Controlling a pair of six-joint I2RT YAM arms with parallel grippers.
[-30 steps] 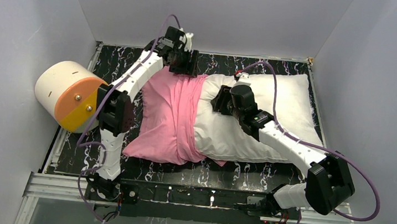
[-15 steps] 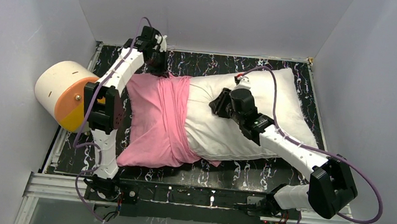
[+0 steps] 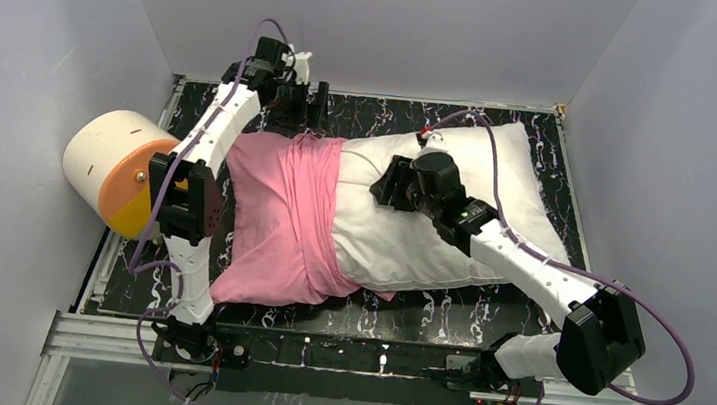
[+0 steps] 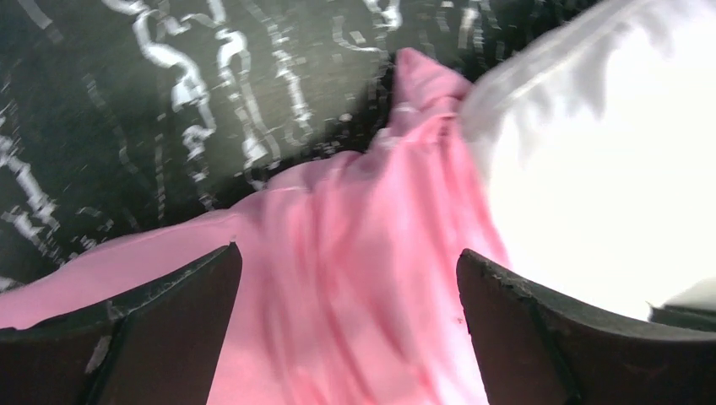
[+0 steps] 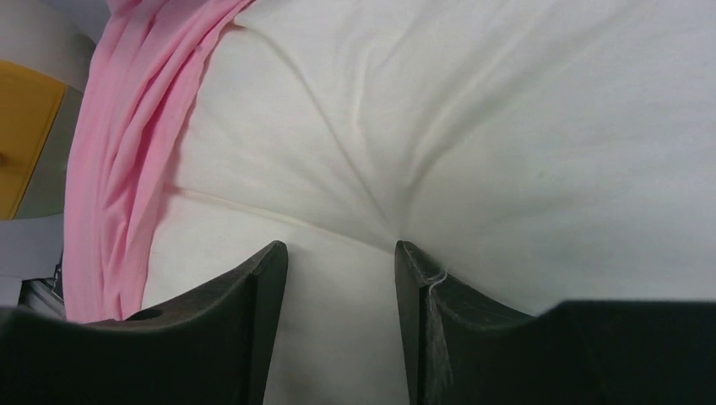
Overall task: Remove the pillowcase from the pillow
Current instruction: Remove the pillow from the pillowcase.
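The white pillow (image 3: pixel 381 240) lies across the black marbled table (image 3: pixel 374 114). The pink pillowcase (image 3: pixel 278 214) is bunched over its left part, and the right part is bare. My left gripper (image 3: pixel 312 109) hangs at the pillowcase's far edge. In the left wrist view it (image 4: pixel 346 251) is wide open, with pink pillowcase (image 4: pixel 355 211) below the gap, unheld, and pillow (image 4: pixel 591 169) to the right. My right gripper (image 3: pixel 384 183) rests on the bare pillow near the pink edge. In the right wrist view it (image 5: pixel 339 245) is partly open, its tips pressed into the pillow (image 5: pixel 507 126), where creases meet.
A cream cylinder with an orange-and-yellow end (image 3: pixel 116 172) stands at the table's left edge, close to the left arm's elbow. Grey walls enclose the table on the left, back and right. The arm bases sit on the metal rail at the near edge.
My left gripper pulled the pillowcase's far edge leftward, then opened and let the fabric go. The pillow shifted slightly left. My right gripper stayed pressed on the pillow.
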